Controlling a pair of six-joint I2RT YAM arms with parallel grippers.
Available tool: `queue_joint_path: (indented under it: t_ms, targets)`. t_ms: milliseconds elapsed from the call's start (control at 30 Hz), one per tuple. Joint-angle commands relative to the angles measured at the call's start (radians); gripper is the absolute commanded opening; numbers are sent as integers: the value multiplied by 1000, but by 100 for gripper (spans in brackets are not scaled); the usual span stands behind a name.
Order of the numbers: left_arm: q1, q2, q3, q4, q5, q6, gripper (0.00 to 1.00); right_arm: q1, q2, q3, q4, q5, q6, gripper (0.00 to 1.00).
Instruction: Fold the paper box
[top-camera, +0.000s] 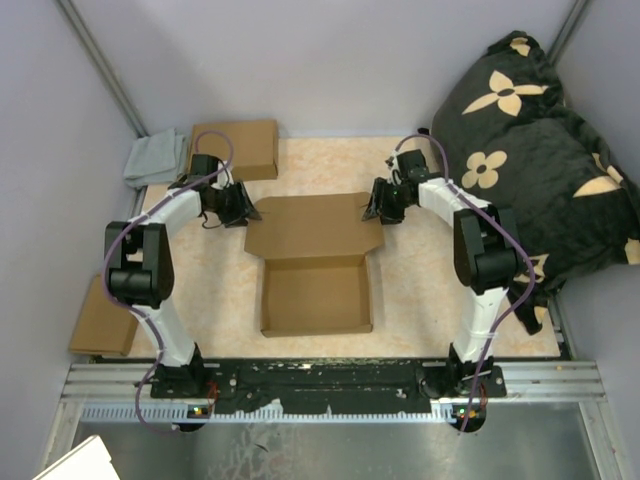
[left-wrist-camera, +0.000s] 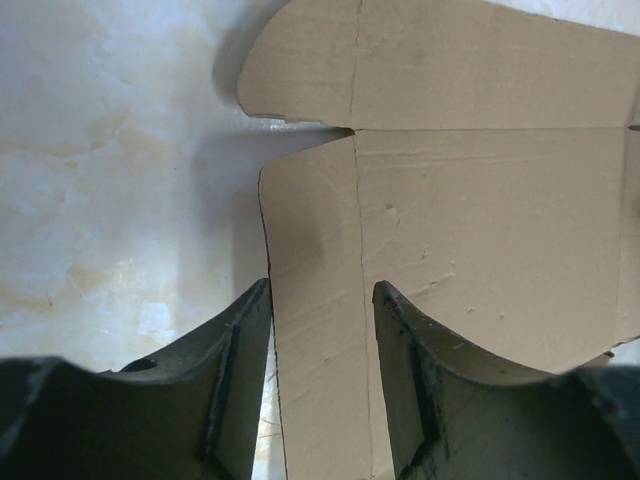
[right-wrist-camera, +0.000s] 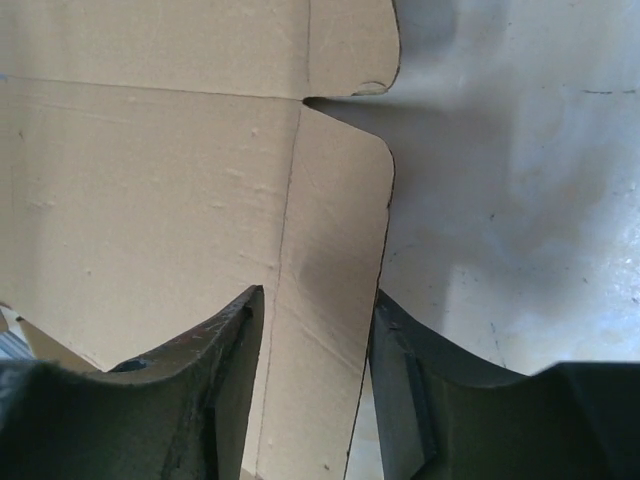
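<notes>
The paper box (top-camera: 315, 270) lies at mid-table. Its near part stands as a shallow open tray and its lid panel lies flat toward the back. My left gripper (top-camera: 243, 208) is at the lid's left side flap. In the left wrist view my left gripper (left-wrist-camera: 322, 285) is open, with its fingers astride the flap (left-wrist-camera: 315, 230) and its edge. My right gripper (top-camera: 375, 205) is at the lid's right side flap. In the right wrist view my right gripper (right-wrist-camera: 317, 293) is open, with the flap (right-wrist-camera: 335, 220) between its fingers.
A second brown cardboard box (top-camera: 240, 148) and a grey cloth (top-camera: 155, 158) lie at the back left. A flat cardboard piece (top-camera: 103, 318) lies off the left edge. A black flowered cushion (top-camera: 530, 150) fills the right side.
</notes>
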Motion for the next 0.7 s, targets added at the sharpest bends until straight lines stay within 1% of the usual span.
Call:
queue_joint_path:
  t_ms: [0,67,167,267,500,667]
  targets:
    - [-5,-22,-4,11,39,11,50,-3,-22,58,8,-46,-12,43]
    - [-11,-22,-3,11,39,14,48,3,-32,63,-2,-31,-14,41]
    - [-18,-17,6,3,57,16,45,17,-42,87,-43,16,-27,41]
    - [-29,-20,12,-3,43,24,43,37,-40,126,-88,75,-45,41]
    - [-86,-27,35,-50,-41,53,43,118,9,253,-226,233,-90,41]
    - [-116,-22,50,-79,-96,72,41,144,53,313,-291,274,-106,41]
